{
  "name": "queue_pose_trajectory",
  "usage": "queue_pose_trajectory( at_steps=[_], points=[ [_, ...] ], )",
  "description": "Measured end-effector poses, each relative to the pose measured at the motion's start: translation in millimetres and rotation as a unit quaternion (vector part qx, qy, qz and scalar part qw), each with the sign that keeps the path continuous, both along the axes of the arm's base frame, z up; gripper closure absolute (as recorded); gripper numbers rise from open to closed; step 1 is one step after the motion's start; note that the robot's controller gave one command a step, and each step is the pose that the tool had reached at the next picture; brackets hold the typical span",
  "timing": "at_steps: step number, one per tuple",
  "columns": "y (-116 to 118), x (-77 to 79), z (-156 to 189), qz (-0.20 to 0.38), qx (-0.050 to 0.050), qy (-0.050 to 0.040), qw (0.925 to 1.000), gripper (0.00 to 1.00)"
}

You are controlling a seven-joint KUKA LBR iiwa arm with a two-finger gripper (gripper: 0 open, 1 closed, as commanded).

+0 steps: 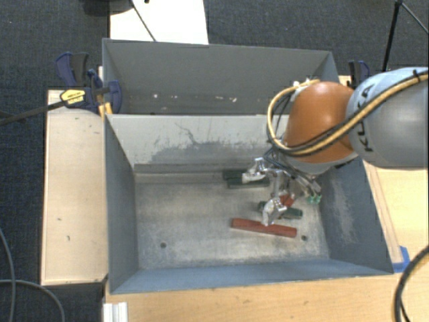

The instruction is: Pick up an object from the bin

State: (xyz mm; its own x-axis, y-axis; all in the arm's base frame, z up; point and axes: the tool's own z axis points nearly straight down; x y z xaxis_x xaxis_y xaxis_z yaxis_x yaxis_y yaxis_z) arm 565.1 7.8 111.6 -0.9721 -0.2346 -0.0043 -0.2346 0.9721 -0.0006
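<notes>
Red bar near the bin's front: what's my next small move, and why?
Probably ease the gripper forward and down a little onto the red bar. It hangs just behind the bar's middle, the bar lies flat on the bin floor, and a small green piece lies close by.

Bin, floor contents, placed from the gripper:
- Flat bar: lies crosswise on the floor, just in front of the gripper.
- Short block: to the gripper's left, by the rear wall.
- Small piece: just right of the gripper, behind the bar's right end.
</notes>
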Motion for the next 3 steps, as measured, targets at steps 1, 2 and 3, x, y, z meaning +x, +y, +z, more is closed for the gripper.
queue_pose_trajectory(
  at_steps=[1, 2, 3],
  points=[
    [3, -13.6, -15, -0.058, 0.0, 0.0035, 0.9983, 0.0],
    [-14, -48.7, -36, -0.064, 0.003, -0.0049, 0.9979, 1.0],
    [-14, -48.7, -36, -0.064, 0.003, -0.0049, 0.9979, 1.0]
  ],
)
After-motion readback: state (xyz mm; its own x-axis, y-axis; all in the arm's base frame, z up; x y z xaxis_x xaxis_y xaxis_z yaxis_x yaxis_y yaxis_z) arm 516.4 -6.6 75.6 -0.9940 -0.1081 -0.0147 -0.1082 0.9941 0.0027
